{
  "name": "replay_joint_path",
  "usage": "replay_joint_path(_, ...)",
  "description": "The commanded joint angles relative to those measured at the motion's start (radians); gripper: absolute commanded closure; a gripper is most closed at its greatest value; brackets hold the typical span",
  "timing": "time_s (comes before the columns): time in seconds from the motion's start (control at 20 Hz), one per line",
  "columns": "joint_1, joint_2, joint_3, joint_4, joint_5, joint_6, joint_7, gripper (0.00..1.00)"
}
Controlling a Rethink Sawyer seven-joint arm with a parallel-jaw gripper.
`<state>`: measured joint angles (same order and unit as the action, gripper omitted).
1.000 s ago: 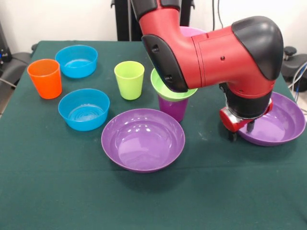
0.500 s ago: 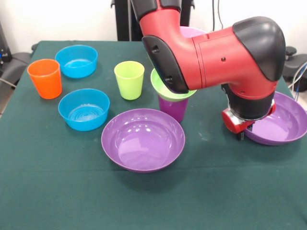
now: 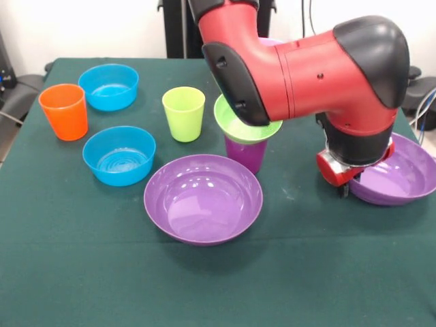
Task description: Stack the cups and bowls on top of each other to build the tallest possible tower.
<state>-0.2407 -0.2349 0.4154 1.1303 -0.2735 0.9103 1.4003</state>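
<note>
My gripper point(image 3: 345, 187) is at the right, low on the near-left rim of a wide purple bowl point(image 3: 402, 178). It looks shut on that rim, and the bowl tilts with its left side raised off the cloth. The tower is a small green bowl point(image 3: 230, 120) sitting on the upright purple cup point(image 3: 245, 154), partly behind my arm. A second wide purple bowl point(image 3: 203, 198) lies in front of it. A lime green cup point(image 3: 183, 113), an orange cup point(image 3: 63, 111) and two blue bowls point(image 3: 108, 86) point(image 3: 119, 155) stand to the left.
The arm's big red and black elbow hangs over the table's right half and hides what is behind it. The green cloth table point(image 3: 82, 272) ends close to the right purple bowl. Black chairs stand past the left and right edges.
The gripper has shifted right along the right purple bowl's rim and risen slightly. The bowl has slid right with it and its left side has lifted.
</note>
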Motion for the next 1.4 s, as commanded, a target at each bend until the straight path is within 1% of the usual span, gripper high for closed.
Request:
replay_joint_path(0.05,-0.032,-0.185,-0.016,0.107,-0.006,0.082,-0.011,1.00)
replay_joint_path(0.1,-0.038,-0.212,-0.020,0.117,-0.009,0.087,-0.017,1.00)
replay_joint_path(0.3,-0.063,-0.272,-0.008,0.163,-0.004,0.083,-0.034,1.00)
replay_joint_path(0.65,-0.068,-0.288,-0.004,0.162,-0.007,0.104,-0.022,1.00)
replay_joint_path(0.85,-0.083,-0.317,0.009,0.150,0.010,0.152,-0.033,1.00)
replay_joint_path(1.0,-0.122,-0.366,0.027,0.174,0.027,0.187,-0.074,1.00)
replay_joint_path(1.15,-0.158,-0.404,0.042,0.199,0.039,0.200,-0.111,1.00)
replay_joint_path(1.3,-0.196,-0.439,0.048,0.234,0.031,0.210,-0.153,1.00)
replay_joint_path(1.4,-0.218,-0.447,0.052,0.252,0.017,0.206,-0.178,1.00)
